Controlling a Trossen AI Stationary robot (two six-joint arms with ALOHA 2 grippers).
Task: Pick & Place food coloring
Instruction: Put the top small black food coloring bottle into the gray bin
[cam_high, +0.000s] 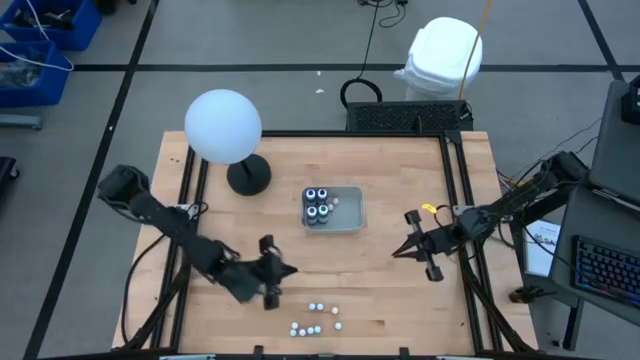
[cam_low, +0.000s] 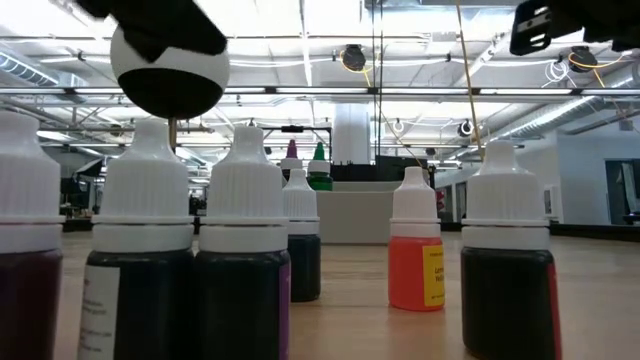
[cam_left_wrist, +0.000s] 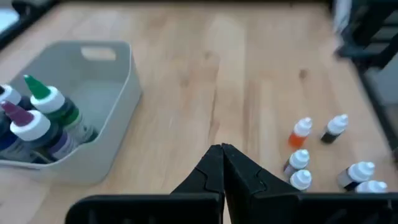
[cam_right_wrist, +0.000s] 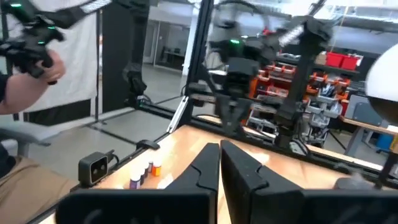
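- Nearest the low camera stands a row of white-capped food coloring bottles (cam_low: 240, 250) on the wooden table (cam_high: 400, 300): dark-bodied ones up close and an orange bottle (cam_low: 415, 255) a little farther back.
- From above, that loose cluster (cam_high: 315, 318) lies near the table's front edge; I count about nine caps, though they are too small to be sure.
- The grey tray (cam_high: 348, 215) sits mid-table, with what look like four bottles (cam_high: 317, 205) packed in its left end; the left wrist view shows a green tip (cam_left_wrist: 38, 90) and a purple tip (cam_left_wrist: 15, 112) among them.
- The left gripper (cam_high: 270, 272) is above the table between tray and cluster, fingers pressed together and holding nothing.
- The right gripper (cam_high: 415, 245) waits to the tray's right; its fingers meet in its own wrist view, also empty-handed.
- One white globe lamp (cam_high: 224, 128) stands behind the tray; a person's hand (cam_right_wrist: 37, 59) holding a controller shows in the room beyond.
- Risks, as I judge them: the loose bottles stand close together, so closed or badly aimed fingers could topple neighbours, and round bottles would roll. A grip high on the smooth cap may slip. At the tray, a bottle lowered onto those already inside could tip them.
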